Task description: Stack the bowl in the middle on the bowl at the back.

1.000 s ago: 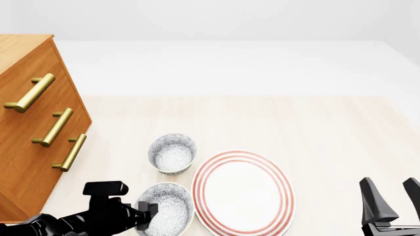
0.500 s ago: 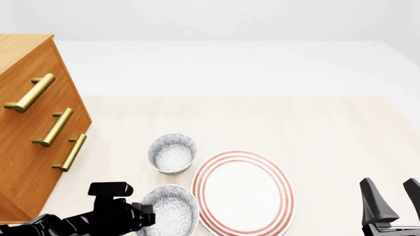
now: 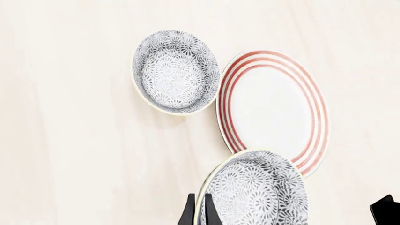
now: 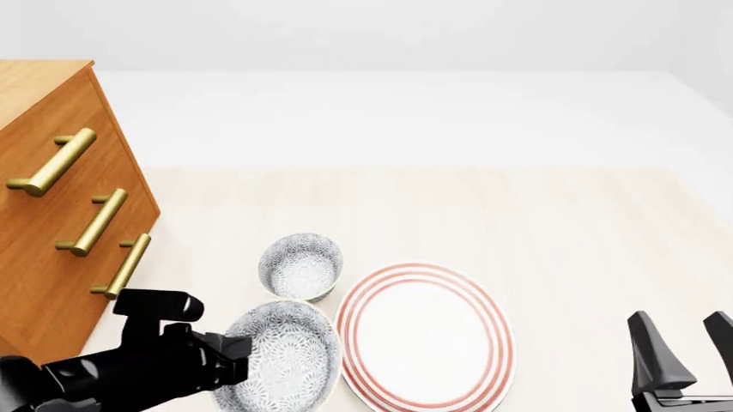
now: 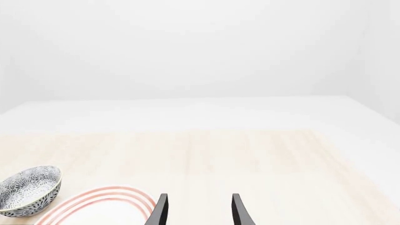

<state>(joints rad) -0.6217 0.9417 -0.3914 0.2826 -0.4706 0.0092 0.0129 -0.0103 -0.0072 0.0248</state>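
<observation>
Middle bowl now raised, tilted rightward.

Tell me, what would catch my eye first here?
Probably the speckled bowl near the front, pinched at its rim by the black left arm's jaws and tilted. Beside it lies a big white plate with red rings, and behind it sits a twin bowl. A wooden dresser stands left.

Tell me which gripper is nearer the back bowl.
Left. The left gripper, shut on the middle bowl, is just short of the back bowl; the right gripper sits beyond the plate.
</observation>
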